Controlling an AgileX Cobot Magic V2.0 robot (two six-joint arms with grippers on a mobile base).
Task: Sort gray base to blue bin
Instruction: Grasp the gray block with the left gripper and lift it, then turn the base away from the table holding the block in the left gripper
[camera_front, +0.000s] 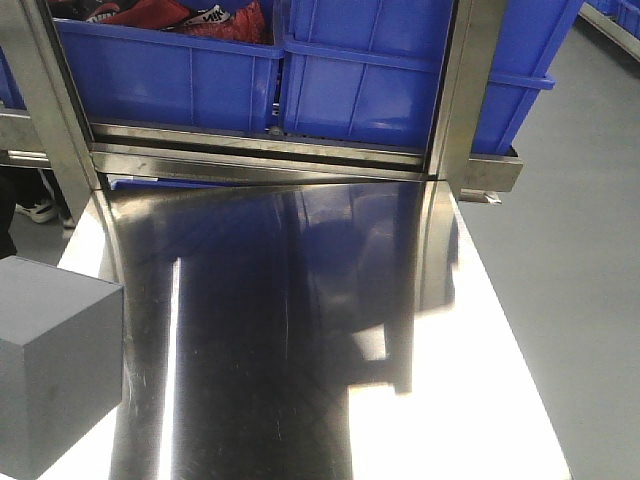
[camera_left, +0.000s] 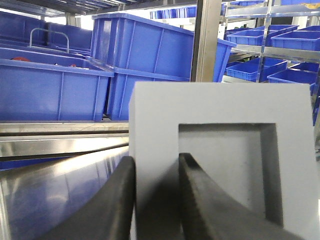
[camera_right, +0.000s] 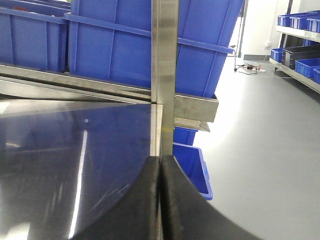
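Since left fingers (camera_left: 112, 210) grip the matte gray cube-like base (camera_left: 220, 115), deep blue plastic bin (camera_left: 150, 55) sits beyond it; right fingers (camera_right: 142, 215) clenched empty.

Pretty bright overhead lighting in here. The steel table (camera_front: 300, 330) acts like a mirror: blown-out white glare lower right, a thin streak on the left, dark reflections between. The front view looks straight at the edges. The gray base (camera_left: 220, 110) is evenly lit and a bit grainy, and the left gripper (camera_left: 156, 165) looks soft up close.
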